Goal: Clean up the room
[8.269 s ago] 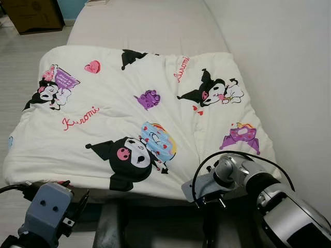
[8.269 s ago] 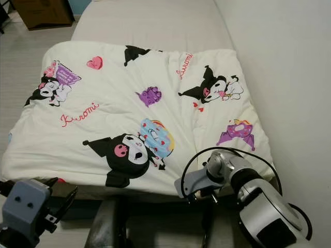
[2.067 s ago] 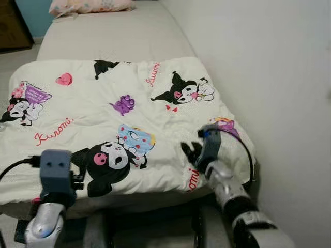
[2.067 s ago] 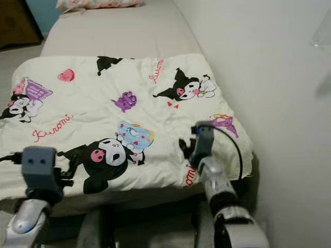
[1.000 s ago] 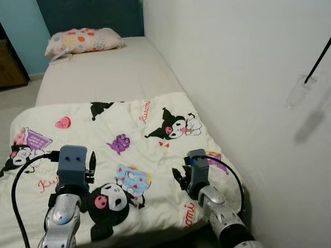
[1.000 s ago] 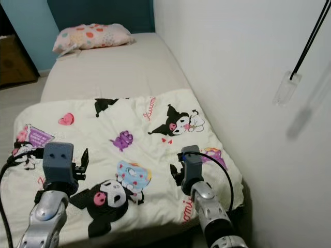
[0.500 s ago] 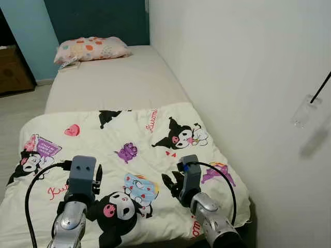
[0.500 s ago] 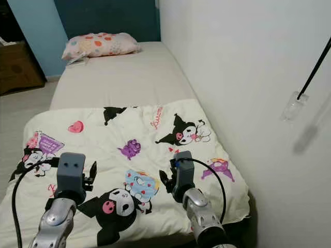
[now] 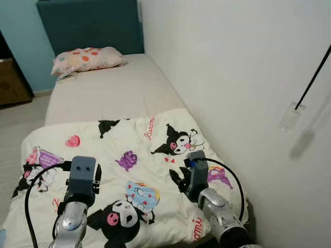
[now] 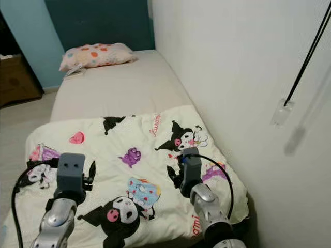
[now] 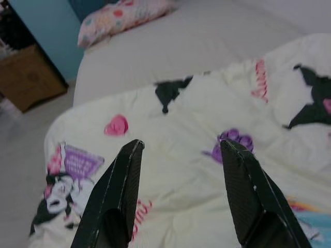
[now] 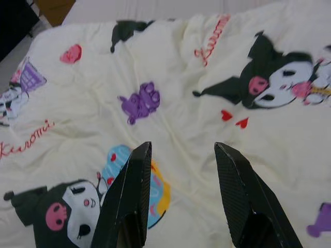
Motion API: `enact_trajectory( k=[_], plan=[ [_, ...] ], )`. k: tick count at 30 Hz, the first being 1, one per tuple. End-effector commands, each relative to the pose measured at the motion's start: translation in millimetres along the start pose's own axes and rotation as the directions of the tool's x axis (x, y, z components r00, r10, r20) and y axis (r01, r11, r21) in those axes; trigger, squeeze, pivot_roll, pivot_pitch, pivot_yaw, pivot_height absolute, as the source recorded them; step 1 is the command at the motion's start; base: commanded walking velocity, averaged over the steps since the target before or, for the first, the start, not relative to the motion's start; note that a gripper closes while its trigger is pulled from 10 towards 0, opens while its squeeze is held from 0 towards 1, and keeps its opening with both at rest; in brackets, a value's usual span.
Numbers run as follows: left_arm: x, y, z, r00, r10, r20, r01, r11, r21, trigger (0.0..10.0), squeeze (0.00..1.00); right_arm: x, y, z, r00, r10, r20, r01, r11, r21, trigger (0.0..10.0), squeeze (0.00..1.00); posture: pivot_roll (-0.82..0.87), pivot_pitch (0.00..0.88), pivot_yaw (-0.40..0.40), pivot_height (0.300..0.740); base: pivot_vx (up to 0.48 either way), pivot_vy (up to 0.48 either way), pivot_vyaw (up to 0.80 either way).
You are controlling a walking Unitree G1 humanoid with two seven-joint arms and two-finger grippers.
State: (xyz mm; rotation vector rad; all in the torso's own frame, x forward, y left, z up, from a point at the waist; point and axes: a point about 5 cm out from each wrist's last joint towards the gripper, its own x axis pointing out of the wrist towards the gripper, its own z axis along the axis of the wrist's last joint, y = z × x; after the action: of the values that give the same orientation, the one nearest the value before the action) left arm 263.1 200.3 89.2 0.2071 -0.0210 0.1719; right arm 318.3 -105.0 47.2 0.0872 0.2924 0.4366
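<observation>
Hovering wide open over the cream cartoon-print quilt, left gripper and right gripper risk bunching it toward twelve o'clock.

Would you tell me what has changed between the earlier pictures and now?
Both arms have risen from below the bed's foot edge: the left gripper and right gripper now hover open above the quilt, holding nothing. The quilt lies folded over the bed's foot half as before.

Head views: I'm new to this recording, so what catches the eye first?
A cream cartoon-print quilt covers the near half of the bed. Both claws, left and right, hover open above it. A spotted pillow lies at the far end by the dark headboard.
</observation>
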Motion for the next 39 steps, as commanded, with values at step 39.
enact_trajectory(
  k=[39],
  plan=[
    [-23.3,-20.0,-62,0.962,-0.105,-0.252,0.098,0.994,-0.04,10.0,0.0,-5.4,3.5,-44,0.974,-0.053,-0.222,0.042,0.998,-0.051,10.0,0.0,-0.07,0.0,0.022,0.74,0.0,0.0,0.0]
  ],
)
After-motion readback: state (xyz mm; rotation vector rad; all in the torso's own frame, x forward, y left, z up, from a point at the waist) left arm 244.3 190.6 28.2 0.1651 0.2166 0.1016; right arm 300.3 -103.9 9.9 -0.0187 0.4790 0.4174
